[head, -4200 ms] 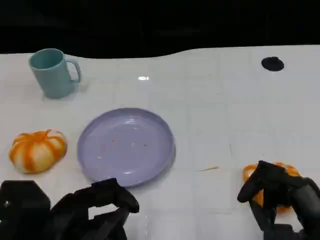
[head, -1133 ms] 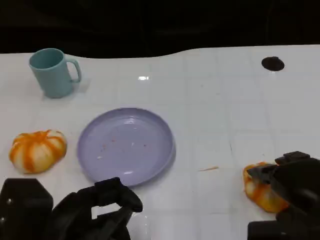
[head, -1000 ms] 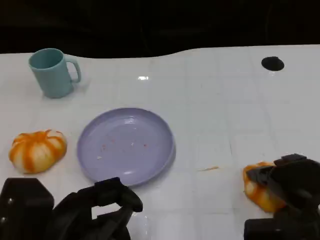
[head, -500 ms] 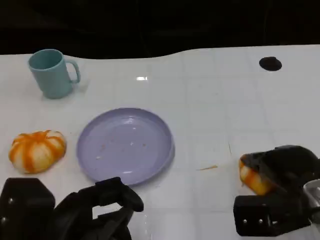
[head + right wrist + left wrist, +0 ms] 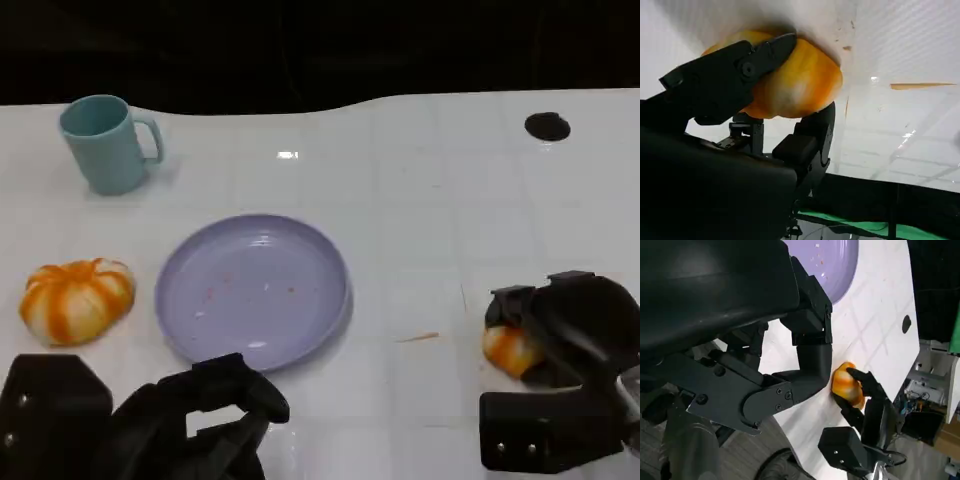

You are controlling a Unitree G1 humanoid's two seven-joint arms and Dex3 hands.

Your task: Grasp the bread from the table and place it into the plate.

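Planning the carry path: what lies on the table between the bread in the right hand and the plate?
In the head view, bare white table except a thin orange scrap between the bread, gripped by the right hand, and the plate.

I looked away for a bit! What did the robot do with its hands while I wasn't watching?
The right hand turned and closed its fingers around the bread near it, and now grips it; the bread sits a little nearer the plate. The left hand, the other bread and the mug stayed where they were.
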